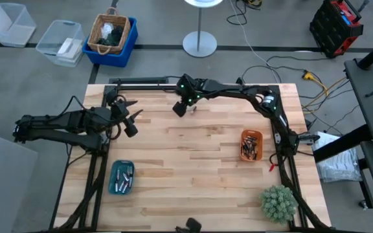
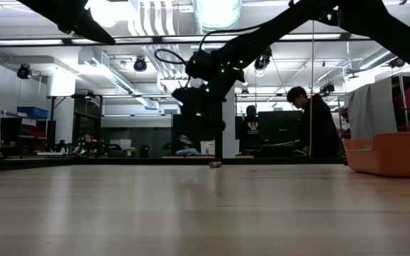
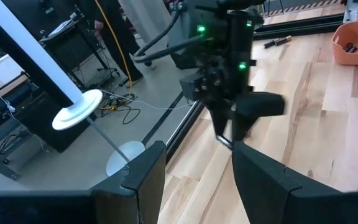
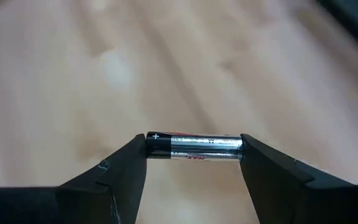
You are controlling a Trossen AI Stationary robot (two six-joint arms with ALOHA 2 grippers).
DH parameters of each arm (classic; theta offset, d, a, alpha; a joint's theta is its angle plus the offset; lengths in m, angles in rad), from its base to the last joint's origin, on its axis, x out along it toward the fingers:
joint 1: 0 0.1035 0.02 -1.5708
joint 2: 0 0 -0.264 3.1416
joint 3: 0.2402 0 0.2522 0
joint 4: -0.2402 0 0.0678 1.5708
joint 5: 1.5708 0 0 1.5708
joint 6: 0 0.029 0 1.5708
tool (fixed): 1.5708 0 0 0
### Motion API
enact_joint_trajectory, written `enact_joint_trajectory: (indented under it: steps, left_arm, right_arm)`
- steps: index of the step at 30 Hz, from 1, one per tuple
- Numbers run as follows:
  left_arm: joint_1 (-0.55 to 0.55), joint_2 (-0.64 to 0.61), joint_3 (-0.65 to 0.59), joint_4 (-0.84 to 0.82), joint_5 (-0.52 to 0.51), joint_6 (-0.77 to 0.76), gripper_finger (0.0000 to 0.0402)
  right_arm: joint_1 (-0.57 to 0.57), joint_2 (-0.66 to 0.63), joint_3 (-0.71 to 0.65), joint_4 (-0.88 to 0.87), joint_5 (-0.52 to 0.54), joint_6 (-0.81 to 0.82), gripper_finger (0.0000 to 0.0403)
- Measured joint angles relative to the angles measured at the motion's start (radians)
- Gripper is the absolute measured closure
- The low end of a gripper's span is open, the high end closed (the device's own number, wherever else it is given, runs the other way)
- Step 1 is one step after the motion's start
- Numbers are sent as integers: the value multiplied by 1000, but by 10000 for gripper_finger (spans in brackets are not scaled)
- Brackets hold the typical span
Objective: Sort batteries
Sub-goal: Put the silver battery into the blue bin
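The wooden counter (image 1: 193, 168) carried a teal tray (image 1: 121, 177), an orange tray (image 1: 251, 145) and a green plant (image 1: 278, 202).

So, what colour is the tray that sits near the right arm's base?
Orange. The tray shows best in the high view, with batteries inside.

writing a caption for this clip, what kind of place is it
Probably a robotics lab or workshop: a wooden table with two mounted arms, cables trailing over the floor, and a big open room with ceiling strip lights and people at desks behind.
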Motion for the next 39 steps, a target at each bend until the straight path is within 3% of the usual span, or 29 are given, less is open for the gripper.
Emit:
enact_joint_trajectory:
  steps: [9,39]
  left_arm:
    - [0,-2,0,1,-2,1,237]
    - [0,-4,10,37,-6,38,237]
  right_arm:
    - [108,-1,0,136,-122,-31,178]
    - [464,-1,0,580,-118,-45,177]
